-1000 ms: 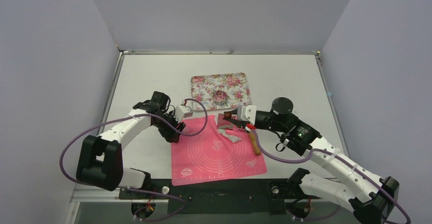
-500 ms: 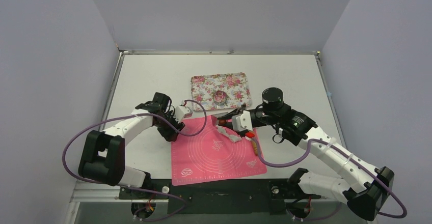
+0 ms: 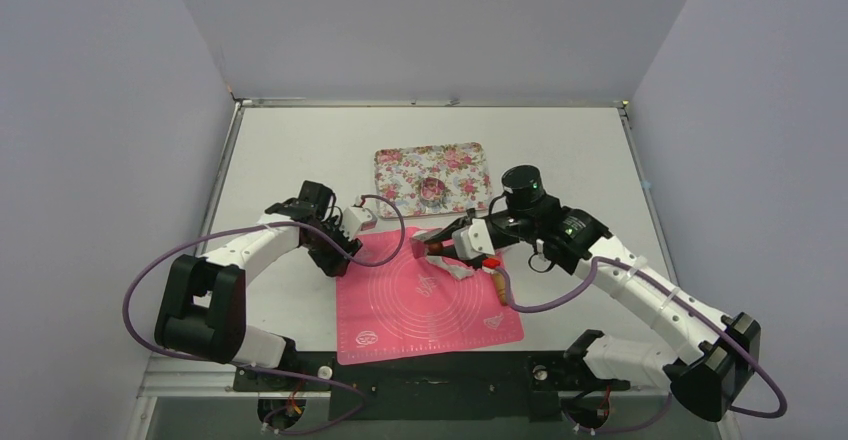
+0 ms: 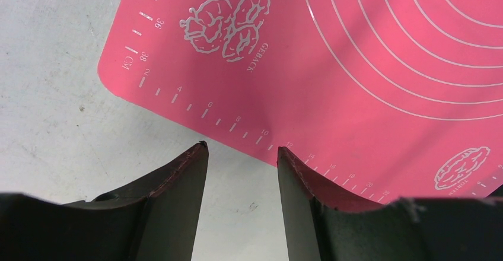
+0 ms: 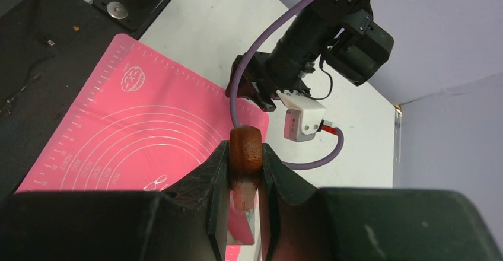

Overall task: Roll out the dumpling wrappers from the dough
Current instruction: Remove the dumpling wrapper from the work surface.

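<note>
- Pink mat (image 3: 420,310) lies on the grey surface (image 3: 560,150) in the top view. A floral tray (image 3: 400,165) at its 12 o'clock holds a metal ring (image 3: 432,190). Ragged white dough (image 3: 455,267) sits on the mat toward 1 o'clock, just under the right pincer (image 3: 430,244). A wooden rod (image 3: 499,286) lies at the mat's 3 o'clock edge. The left pincer (image 3: 345,255) is at the mat's 10 o'clock corner.
- Left wrist view: the left pincer (image 4: 242,151) stands partly apart with nothing between its fingers, over bare surface (image 4: 59,95). The mat (image 4: 332,53) fills 12 to 3 o'clock.
- Right wrist view: the right pincer (image 5: 244,147) is clamped on a brown wooden knob (image 5: 245,141). The mat (image 5: 136,130) spreads at 9 o'clock and the left arm (image 5: 308,35) reaches in at 12 o'clock.
</note>
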Available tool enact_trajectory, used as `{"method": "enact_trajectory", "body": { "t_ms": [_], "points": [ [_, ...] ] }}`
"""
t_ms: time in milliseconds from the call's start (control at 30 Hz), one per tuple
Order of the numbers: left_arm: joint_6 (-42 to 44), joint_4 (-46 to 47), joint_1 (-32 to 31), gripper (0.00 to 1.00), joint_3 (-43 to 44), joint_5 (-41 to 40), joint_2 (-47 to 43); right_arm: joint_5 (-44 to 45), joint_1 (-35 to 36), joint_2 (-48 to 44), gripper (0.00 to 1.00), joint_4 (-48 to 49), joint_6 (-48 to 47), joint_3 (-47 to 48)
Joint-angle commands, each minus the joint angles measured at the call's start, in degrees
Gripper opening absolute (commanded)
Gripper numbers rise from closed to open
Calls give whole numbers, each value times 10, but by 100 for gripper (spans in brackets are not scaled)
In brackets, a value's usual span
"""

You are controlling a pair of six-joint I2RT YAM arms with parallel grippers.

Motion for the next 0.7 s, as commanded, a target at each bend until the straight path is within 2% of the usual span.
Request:
{"method": "enact_trajectory", "body": {
  "t_ms": [0,267,433,533,600,667],
  "points": [
    [7,10,5,45,6,8,0,-37,-4,19,0,-18,-58,46],
    [11,11,6,45,2,10,1,-33,0,40,0,-71,-114,75],
    [10,14,6,45,-3,9,-2,11,1,42,0,-99,-126,56],
    [13,11,6,45,-2,9,-6,44,9,26,0,-93,-99,1],
    [17,11,6,44,-3,9,-8,71,16,4,0,-51,-42,-49],
    [18,12,5,45,-1,8,-7,100,18,-15,0,30,17,-104]
  ]
}}
